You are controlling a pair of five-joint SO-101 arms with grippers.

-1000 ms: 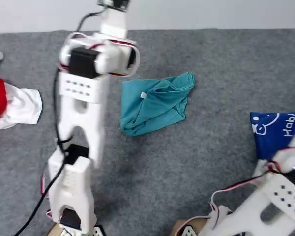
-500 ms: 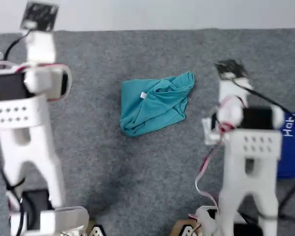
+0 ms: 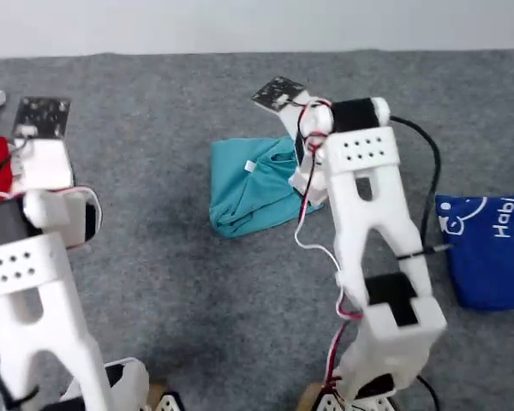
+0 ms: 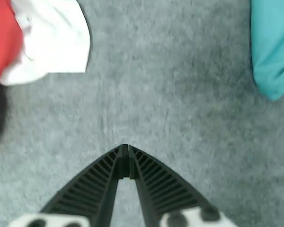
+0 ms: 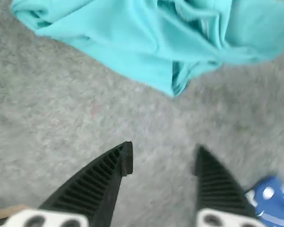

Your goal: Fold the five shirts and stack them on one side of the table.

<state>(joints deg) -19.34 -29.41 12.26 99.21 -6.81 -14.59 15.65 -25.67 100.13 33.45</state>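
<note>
Plainly saw the teal shirt (image 3: 253,188) bunched up mid-table on the grey cloth (image 3: 197,300). Found the right gripper (image 5: 163,156) over the cloth just beside that shirt's edge, jaws partly open, gripping nothing. Found the left gripper (image 4: 125,153) between teal shirt and white shirt (image 4: 52,42), jaws pressed tip to tip, empty. Noted red shirt (image 4: 2,38) touching the white one, blue shirt (image 3: 488,248) far right.

Lighting is bright, diffuse and comes from overhead. In the high view the arms cast soft, faint shadows on the grey surface (image 3: 240,282). The white housings of the right arm (image 3: 368,197) show no glare. In the left wrist view, a dark shadow lies beside the red shirt (image 4: 0,42). In the right wrist view, the right-hand finger is blurred.
</note>
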